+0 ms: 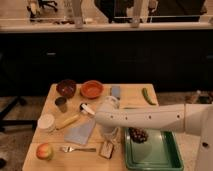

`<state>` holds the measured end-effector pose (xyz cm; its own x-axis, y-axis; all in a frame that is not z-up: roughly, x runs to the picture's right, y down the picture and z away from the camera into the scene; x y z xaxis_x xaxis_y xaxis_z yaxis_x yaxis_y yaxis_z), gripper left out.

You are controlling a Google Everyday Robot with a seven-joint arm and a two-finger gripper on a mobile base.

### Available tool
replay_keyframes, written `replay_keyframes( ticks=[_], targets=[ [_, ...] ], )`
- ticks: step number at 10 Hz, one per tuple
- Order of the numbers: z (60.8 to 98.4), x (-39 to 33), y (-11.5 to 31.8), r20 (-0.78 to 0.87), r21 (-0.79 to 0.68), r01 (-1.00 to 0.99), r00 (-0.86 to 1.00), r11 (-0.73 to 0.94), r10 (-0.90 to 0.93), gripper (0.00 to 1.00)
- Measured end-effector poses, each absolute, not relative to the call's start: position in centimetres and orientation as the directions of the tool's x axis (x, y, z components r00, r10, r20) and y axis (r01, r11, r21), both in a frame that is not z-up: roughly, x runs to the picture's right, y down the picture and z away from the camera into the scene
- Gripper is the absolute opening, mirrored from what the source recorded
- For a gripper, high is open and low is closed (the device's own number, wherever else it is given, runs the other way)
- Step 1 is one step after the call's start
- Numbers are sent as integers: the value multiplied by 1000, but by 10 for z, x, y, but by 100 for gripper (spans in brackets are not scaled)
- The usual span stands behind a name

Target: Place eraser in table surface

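Camera view: green tray [159, 159] sat at the front right of the table [131, 95] and held one dark lumpy cluster [138, 134] in its back left corner. Dark bowl [66, 88] and orange bowl [91, 89] stood side by side at the back left, contents not readable. Small dark cup [61, 104] stood just in front of the dark bowl and a white tub [46, 122] nearer the left edge, contents of both unclear. Blue-grey block [116, 91] lay just right of the orange bowl, with a green vegetable [146, 95] further right. Grey-blue cloth [80, 132] lay flat mid-table, a yellow stick-shaped item [67, 121] between it and the tub. Apple [44, 151] sat at the front left corner, fork [79, 149] just right of it. The arm reached in from the right over the tray's back edge and bent downward. Gripper [111, 139] pointed down at the table just left of the tray, jaws closed narrow. Eraser [106, 149] lay directly under the gripper tip, its far end at the fingertips; could not tell whether it was clamped. It lay flat on the table near the front edge, between the fork's right end and the tray's left rim. Its long axis ran front to back, far end leaning slightly right.
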<state>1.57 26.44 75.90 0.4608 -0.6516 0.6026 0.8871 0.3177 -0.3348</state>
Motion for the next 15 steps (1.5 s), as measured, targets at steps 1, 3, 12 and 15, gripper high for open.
replay_keyframes(
  ticks=[1,3,12,15],
  targets=[
    [755,13,260,598,-333,889,457,314,-659,0],
    [749,3,249,590,-324,896,443,305,-675,0],
    [751,-32,165,523,-339,846,534,412,-665,0],
    [751,-28,159,516,-345,836,548,427,-658,0]
  ],
)
